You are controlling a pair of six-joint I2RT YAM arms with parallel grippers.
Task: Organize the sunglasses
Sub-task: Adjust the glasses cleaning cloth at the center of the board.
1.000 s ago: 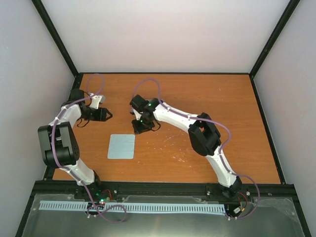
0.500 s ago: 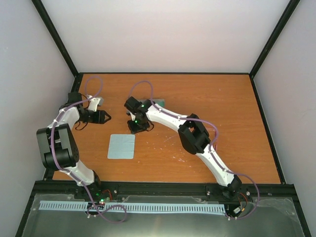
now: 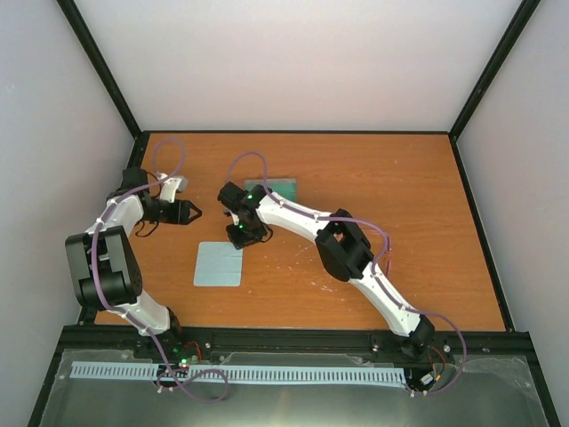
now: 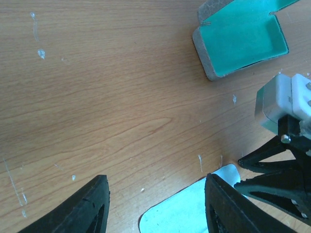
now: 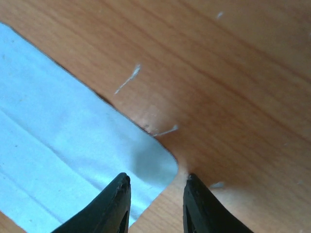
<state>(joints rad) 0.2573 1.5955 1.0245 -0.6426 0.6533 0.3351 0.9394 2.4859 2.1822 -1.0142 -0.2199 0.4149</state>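
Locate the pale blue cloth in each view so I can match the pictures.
Top external: cloth left of centre, just below the right claw.
Left wrist: cloth at the bottom edge, right of centre.
Right wrist: cloth fills the left side.
Shared landmark: the right claw over the cloth's rounded corner.

Right pincer (image 5: 155,193) slid left to the cloth (image 3: 219,264) corner, uncovering the case (image 3: 283,189)

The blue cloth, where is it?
In the top view the cloth lies flat left of centre, its far corner under the right hand, the open case farther back.
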